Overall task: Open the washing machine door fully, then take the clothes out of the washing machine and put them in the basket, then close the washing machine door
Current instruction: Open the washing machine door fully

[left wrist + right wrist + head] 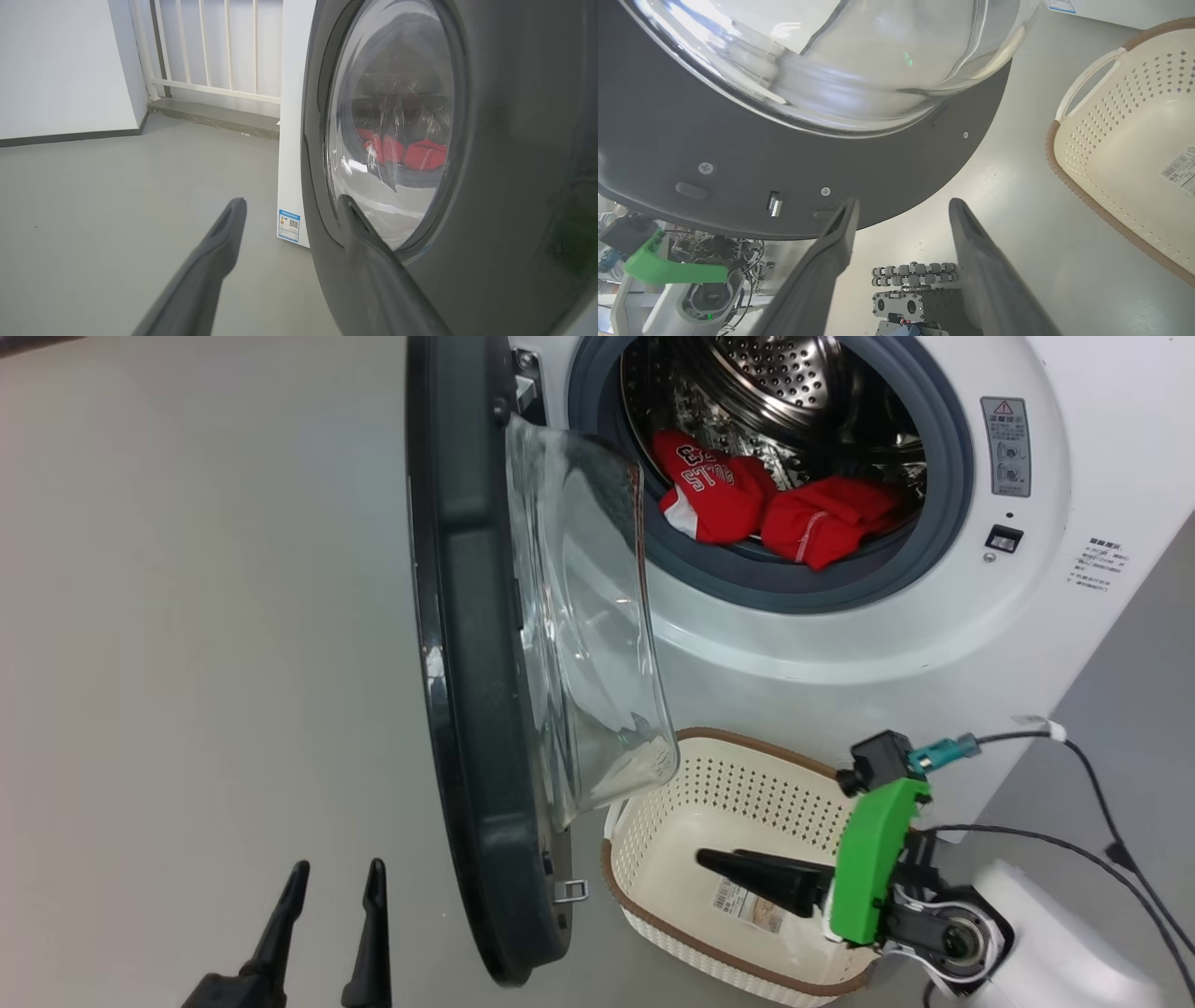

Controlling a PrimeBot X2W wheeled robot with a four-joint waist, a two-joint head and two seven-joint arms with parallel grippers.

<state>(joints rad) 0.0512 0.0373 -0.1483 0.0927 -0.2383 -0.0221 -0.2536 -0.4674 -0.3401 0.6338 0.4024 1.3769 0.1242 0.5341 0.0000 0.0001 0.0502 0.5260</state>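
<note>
Overhead, clothes (775, 509) in drum (775, 373), left wrist sees them through door (504, 186), left gripper (338, 873) and right gripper (904, 205) spread

End effectors: left end effector (338, 866) and right end effector (904, 205); each has two long, dark grey, tapered fingers
Wrist mount: bright green bracket (873, 863); black camera block (873, 761); teal connector (943, 749)
Wiring: thin black cables (1116, 849); one white-sleeved end
Arm: pale glossy forearm shell (1055, 943)
Base: dark chassis (920, 305); row of small grey rollers (915, 270)
</note>
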